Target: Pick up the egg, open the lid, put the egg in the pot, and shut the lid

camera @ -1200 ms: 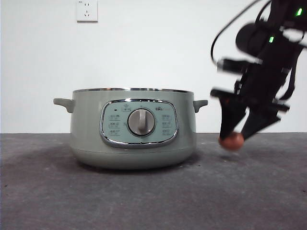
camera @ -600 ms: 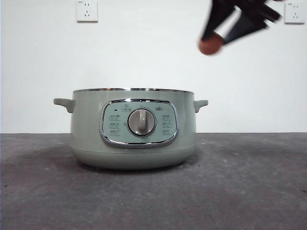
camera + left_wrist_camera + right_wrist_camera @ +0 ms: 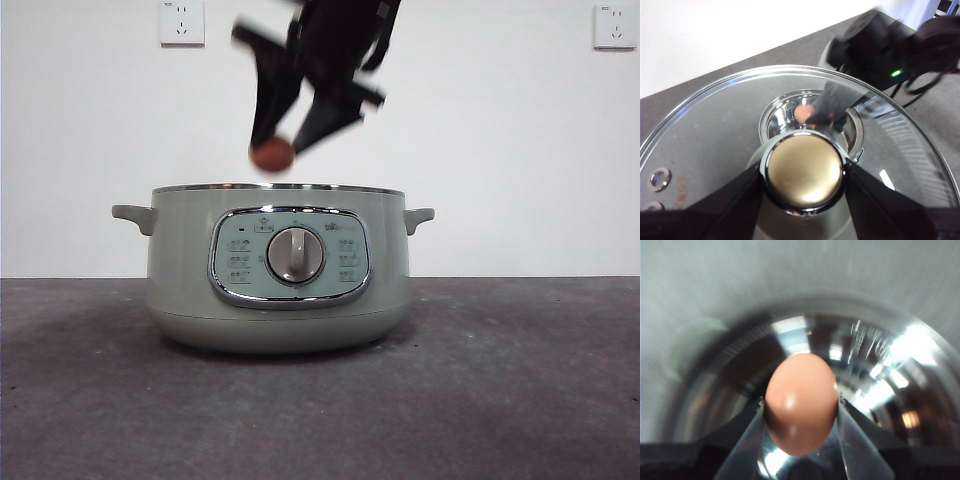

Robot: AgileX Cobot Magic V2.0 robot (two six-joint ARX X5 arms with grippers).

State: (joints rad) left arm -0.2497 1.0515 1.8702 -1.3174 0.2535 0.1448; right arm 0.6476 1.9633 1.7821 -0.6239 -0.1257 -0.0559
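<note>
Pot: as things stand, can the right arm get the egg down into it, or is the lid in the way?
Probably yes. The right gripper holds the egg just above the pot, whose shiny inside shows open below. The left gripper holds the lid by its knob, lifted clear.

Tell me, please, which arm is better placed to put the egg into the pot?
The right: its gripper already holds the egg just above the open pot. The left gripper is busy holding the lid.
</note>
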